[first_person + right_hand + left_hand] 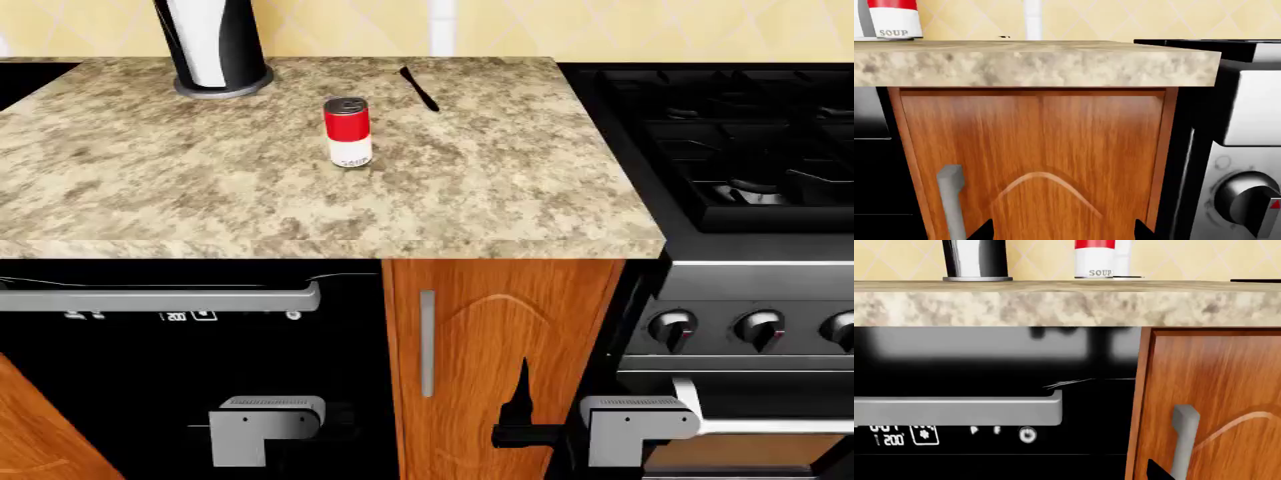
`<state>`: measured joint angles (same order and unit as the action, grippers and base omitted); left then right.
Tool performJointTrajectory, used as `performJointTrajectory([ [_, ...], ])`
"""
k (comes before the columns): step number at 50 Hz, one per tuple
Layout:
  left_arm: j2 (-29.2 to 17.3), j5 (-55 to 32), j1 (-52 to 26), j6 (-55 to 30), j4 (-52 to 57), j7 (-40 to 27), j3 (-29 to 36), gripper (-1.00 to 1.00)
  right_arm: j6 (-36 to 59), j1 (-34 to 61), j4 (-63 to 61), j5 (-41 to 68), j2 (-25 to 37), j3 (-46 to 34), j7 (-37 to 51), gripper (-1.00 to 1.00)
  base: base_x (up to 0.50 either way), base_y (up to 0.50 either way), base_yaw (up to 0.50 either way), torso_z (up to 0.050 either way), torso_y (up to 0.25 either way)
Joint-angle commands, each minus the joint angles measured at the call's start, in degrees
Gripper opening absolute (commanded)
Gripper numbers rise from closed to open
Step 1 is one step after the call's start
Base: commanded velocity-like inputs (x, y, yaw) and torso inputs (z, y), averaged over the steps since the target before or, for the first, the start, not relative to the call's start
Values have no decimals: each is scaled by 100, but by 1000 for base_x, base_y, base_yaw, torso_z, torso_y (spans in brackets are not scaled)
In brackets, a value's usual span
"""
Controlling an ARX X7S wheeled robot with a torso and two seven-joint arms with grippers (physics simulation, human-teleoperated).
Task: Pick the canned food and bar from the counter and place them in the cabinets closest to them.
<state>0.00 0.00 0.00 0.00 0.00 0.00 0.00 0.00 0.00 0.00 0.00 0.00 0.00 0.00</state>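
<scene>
Both grippers held low before cabinet (501, 350), well below counter (200, 200). Right gripper (1062, 231): fingers apart. Left gripper: finger state cannot be told. Can (347, 132) upright on counter, well above fingers; bar behind it, to the right. Arm to be raised clear of counter edge before can is approached.

Counter (1034, 62) edge runs across, speckled granite look. Soup can (893, 20) stands on it, only partly in view. Below: wooden cabinet door (1054, 150) w/ arched panel, grey bar handle (952, 200). Stove (1247, 165) beside the cabinet, w/ knob (1247, 200). Two dark fingertips (982, 232) in front of the door, set apart.
</scene>
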Motion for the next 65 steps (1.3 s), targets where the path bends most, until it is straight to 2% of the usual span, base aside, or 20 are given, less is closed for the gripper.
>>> performJointTrajectory([
  [1, -103, -135, 40, -31, 72, -36, 113, 100, -10, -8, -14, 198, 85, -98, 46, 100, 0, 0, 0, 0, 0],
  [9, -321, -512, 287, 1, 458, 150, 264, 100, -231, -178, -374, 310, 260, -344, 135, 100, 0, 0, 0, 35, 0],
  [13, -450, -852, 407, -661, 1756, 148, 226, 100, 895, -347, -1968, 832, 413, -340, 74, 100, 0, 0, 0, 50, 0],
  [17, -551, -1206, -25, -1588, 2856, -58, 52, 100, 2044, -166, -3640, 907, 653, -429, 219, 100, 0, 0, 0, 50, 0],
  [22, -681, -1370, -794, -2528, 3929, -452, -121, 100, 4090, 800, -5490, 1372, 832, -445, 429, 100, 0, 0, 0, 50, 0],
  [25, -747, -1430, -1086, -2877, 4300, -581, -148, 100, 4980, 1463, -5994, 1696, 916, -458, 742, 100, 0, 0, 0, 50, 0],
  [28, -812, -1446, -1119, -3027, 4488, -635, -142, 100, 4912, 1693, -5990, 2355, 1346, -591, 1426, 100, 0, 0, 0, 50, 0],
  [34, -935, -1473, -1083, -3347, 4818, -703, -46, 100, 4780, 1572, -5813, 2173, 1504, -787, 1506, 100, 8, 270, 0, 32, 0],
  [43, -1007, -719, -1033, -3013, 5072, -1174, 203, 100, 4861, 1619, -5900, 2032, 1642, -1107, 1715, 100, 82, 500, 0, 0, 0],
  [46, -1038, -508, -1122, -3167, 5071, -1307, 325, 100, 4885, 1648, -5946, 1959, 1715, -1228, 1827, 100, 156, 500, 0, 0, 0],
  [57, -1097, -1052, -1228, -3457, 5210, -1027, 270, 100, 4533, 1651, -5985, 1991, 2038, -1515, 2152, 100, 331, 426, 0, 0, 0],
  [65, -1146, -1000, -1241, -3476, 5156, -1080, 359, 100, 4415, 1740, -5971, 2211, 2279, -1671, 2476, 100, 474, 275, 0, 0, 0],
])
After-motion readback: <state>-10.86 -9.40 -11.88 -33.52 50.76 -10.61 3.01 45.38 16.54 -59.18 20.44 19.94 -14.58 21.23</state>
